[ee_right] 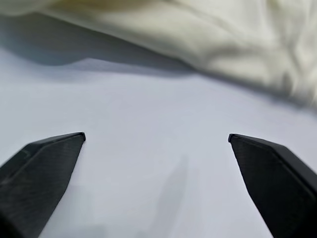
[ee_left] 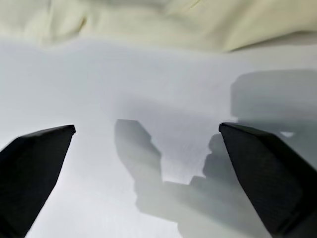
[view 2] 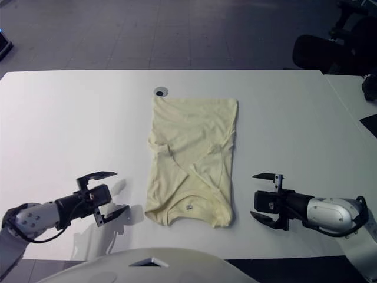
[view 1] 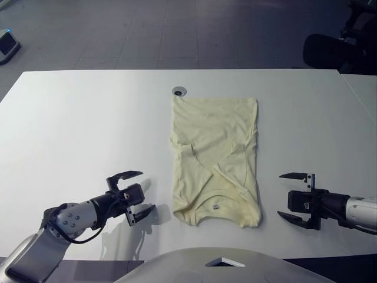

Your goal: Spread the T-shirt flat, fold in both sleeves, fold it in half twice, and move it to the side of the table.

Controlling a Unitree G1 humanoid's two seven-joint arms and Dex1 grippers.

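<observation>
- Left black two-finger gripper [view 1: 147, 190]: fingers spread, empty, beside collar end.
- Right black two-finger gripper [view 1: 280, 195]: likewise spread, empty.
- Pale yellow fabric T-shirt [view 1: 215, 147]: mid white table [view 1: 70, 118], sleeves folded in (collar nearest robot), long axis running away.

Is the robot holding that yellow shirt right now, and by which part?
Nothing is held. The left gripper and right gripper sit open beside the T-shirt, not touching it.

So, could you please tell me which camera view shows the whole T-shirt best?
The left eye view: the whole T-shirt lies in frame on the table, sleeves folded in, collar nearest the robot. The right eye view shows the same scene about as well. Each wrist view shows a strip of its cream edge up close.
</observation>
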